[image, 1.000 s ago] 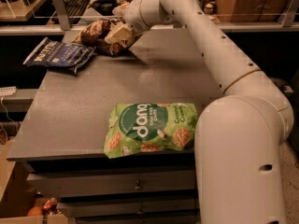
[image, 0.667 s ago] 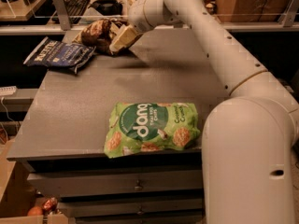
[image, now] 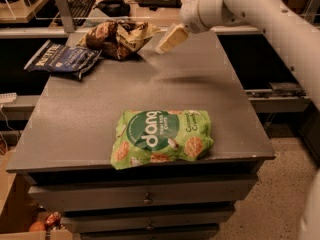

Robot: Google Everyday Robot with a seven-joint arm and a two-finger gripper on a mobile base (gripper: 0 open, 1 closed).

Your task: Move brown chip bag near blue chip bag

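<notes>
The brown chip bag (image: 116,37) lies crumpled at the back left of the grey table (image: 200,89), its pale end pointing right. The blue chip bag (image: 63,58) lies flat just left of it, almost touching. My gripper (image: 170,39) hangs over the back of the table just right of the brown bag. It is open, empty and apart from the bag.
A bright green "dang" bag (image: 161,138) lies near the table's front edge. Behind the table a shelf holds a keyboard (image: 80,5) and dark items. Drawers (image: 146,199) sit under the tabletop. My white arm (image: 280,19) reaches in from the right.
My gripper has let go of the brown chip bag and drawn back to the right. The bag now rests on the table next to the blue bag.
</notes>
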